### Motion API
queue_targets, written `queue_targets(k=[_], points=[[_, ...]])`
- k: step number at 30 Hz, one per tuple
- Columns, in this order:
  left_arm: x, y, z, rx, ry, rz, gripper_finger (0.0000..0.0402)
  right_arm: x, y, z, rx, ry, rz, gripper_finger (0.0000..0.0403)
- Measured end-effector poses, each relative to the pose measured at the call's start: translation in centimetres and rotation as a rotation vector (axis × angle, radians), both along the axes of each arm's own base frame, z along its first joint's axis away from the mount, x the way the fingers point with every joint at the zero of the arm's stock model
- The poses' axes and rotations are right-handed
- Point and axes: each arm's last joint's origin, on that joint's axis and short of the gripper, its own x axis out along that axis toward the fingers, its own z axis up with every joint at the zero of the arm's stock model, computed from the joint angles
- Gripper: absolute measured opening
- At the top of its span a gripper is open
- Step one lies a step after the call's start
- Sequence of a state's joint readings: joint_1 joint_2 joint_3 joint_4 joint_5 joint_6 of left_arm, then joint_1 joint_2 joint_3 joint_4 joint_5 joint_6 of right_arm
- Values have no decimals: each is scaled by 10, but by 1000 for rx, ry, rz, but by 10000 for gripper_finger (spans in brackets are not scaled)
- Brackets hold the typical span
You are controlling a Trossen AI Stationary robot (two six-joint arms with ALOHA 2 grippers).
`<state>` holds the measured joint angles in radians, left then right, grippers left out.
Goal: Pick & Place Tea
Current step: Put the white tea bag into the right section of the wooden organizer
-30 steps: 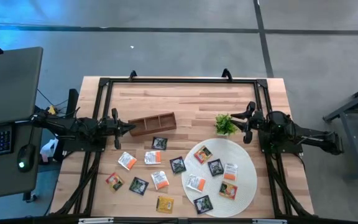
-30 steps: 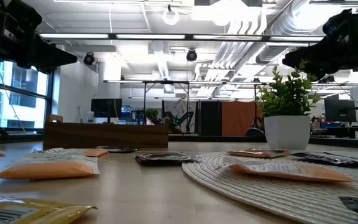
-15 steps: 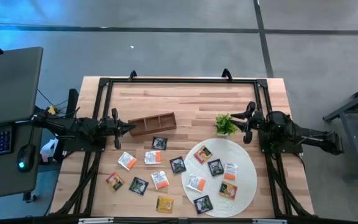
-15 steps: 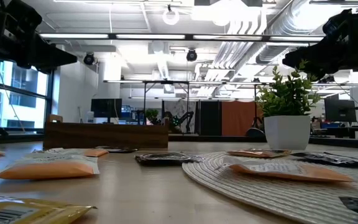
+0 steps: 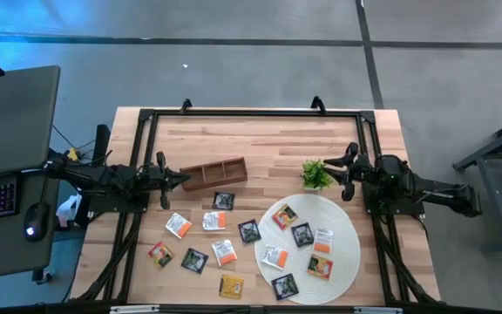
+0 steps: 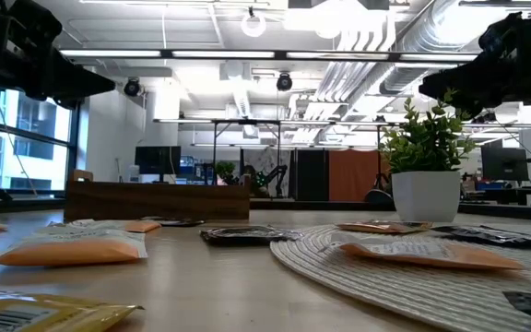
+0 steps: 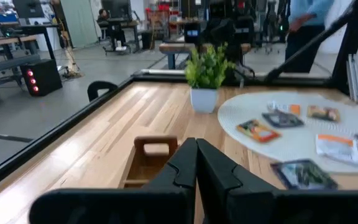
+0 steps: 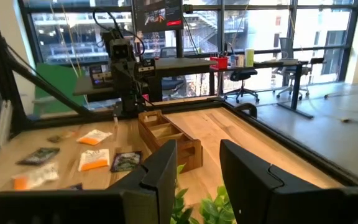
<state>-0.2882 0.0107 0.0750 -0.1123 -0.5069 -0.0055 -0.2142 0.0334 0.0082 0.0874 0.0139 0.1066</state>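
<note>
step: not started, small flat square tea packets (image 5: 224, 252) untouched | left gripper (image 5: 179, 179) clenched empty | right gripper (image 5: 335, 172) parted, empty | next: reach down for one packet

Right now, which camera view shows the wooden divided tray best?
The high view: the wooden divided tray shows whole from above, dividers visible. The low view gives only its side wall. The left wrist view sees one end past shut jaws; the right wrist view shows it at an angle.
</note>
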Motion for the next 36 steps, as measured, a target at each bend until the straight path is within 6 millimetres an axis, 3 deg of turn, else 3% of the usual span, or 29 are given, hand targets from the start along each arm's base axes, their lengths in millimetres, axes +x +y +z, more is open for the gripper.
queue_targets(k=[5,13,21,26,30,36], points=[[0,2,4,-23,-49,86,5,-1,0,6,139,-97,20,119],[0,0,5,-147,-85,-4,5,-2,1,16,116,-200,23,119],[0,2,6,-246,-120,68,5,-4,-5,16,124,-212,-165,119],[-1,2,7,-150,-99,79,5,-3,2,22,45,-217,23,119],[-1,3,12,-144,-152,90,17,-6,8,51,0,-305,146,119],[-1,3,27,-134,-275,85,93,21,19,79,43,-147,255,119]])
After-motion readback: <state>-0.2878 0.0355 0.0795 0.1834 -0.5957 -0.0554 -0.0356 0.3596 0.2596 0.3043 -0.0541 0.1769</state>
